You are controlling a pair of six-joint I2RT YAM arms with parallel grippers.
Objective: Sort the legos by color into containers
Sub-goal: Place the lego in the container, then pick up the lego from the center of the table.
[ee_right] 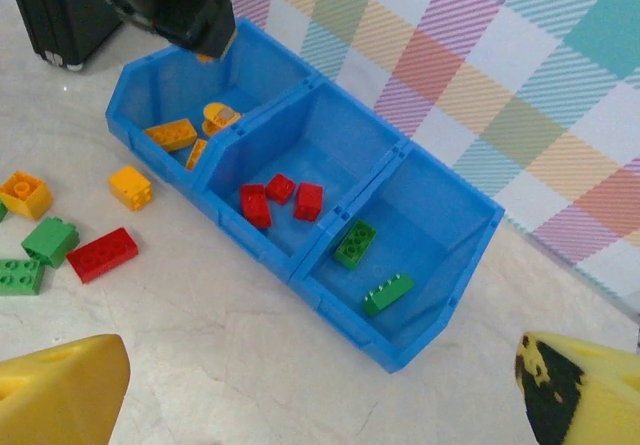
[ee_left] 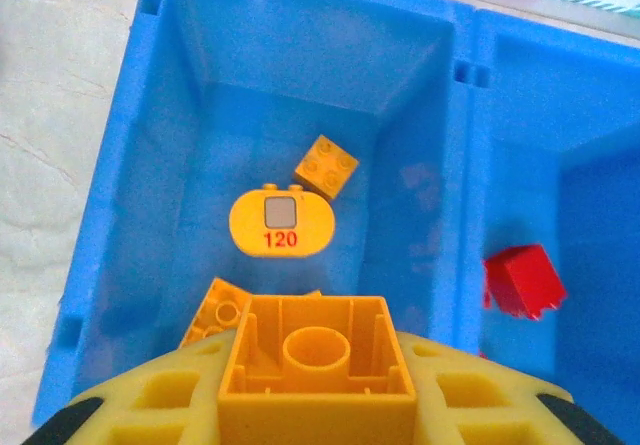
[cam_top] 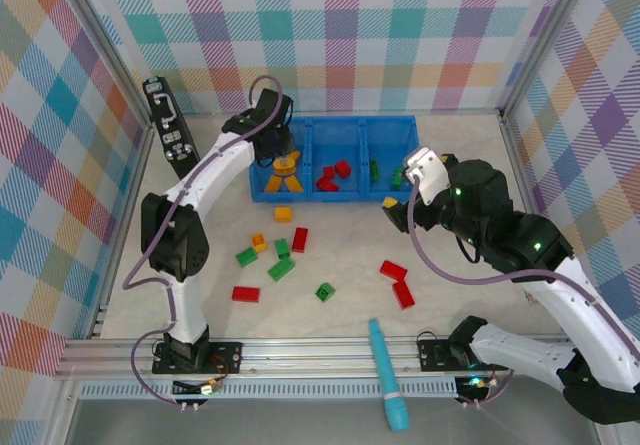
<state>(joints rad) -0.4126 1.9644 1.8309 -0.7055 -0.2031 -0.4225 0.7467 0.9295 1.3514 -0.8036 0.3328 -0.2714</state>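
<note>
Brick [ee_left: 316, 360], orange, tight in left claw [ee_left: 316, 401] over left compartment [ee_left: 135, 165]; right claw [ee_right: 320, 385] wide, empty.

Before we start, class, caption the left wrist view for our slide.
Left gripper holds an orange-yellow brick over orange-yellow pieces in a blue tray compartment.

"120" on rounded orange-yellow brick [ee_left: 281, 223].

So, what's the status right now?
Left claw holds orange brick over left bin. Right claw open, empty. Loose bricks on table.
</note>
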